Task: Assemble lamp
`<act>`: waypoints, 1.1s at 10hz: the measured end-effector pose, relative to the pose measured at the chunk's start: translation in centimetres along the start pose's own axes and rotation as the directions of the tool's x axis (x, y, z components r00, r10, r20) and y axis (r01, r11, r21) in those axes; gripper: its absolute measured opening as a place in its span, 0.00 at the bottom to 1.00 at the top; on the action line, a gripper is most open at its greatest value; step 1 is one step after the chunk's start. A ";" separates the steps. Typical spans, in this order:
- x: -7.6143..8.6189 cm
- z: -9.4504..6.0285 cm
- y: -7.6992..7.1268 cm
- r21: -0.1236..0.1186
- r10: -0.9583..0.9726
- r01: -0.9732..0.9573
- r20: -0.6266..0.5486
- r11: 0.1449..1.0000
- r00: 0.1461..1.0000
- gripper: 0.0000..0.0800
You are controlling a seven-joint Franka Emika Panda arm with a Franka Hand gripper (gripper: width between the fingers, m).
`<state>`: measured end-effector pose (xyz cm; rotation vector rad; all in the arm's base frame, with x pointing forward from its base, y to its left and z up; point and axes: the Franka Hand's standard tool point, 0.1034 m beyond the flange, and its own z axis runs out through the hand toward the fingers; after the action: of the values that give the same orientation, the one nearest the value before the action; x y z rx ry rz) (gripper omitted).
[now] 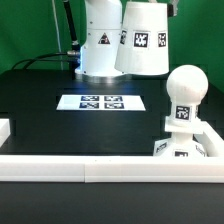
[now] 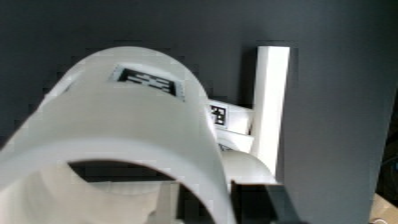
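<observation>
Exterior view, gripper just visible at shade's top right edge

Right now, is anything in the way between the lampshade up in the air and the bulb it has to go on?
Nothing visible blocks it. The shade hangs high, held at the claw, and the bulb stands upright on its base lower down toward the exterior view's right, with only open space between them.

shade (image 1: 141,38) – white, tagged, held tilted above the table, far side | bulb (image 1: 184,95) – ball-headed, seated upright on base (image 1: 180,150), near right corner
</observation>
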<state>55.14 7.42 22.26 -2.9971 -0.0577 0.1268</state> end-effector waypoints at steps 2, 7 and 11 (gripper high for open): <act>1.3 -1.2 -1.0 0.003 -0.010 0.010 -0.008 1.000 1.000 0.06; 4.3 -1.1 -2.8 0.004 -0.011 0.011 -0.022 1.000 1.000 0.06; 5.6 -0.6 -3.3 0.004 0.044 -0.044 -0.024 0.999 0.999 0.06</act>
<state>60.68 10.85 22.90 -2.9965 0.0113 0.0955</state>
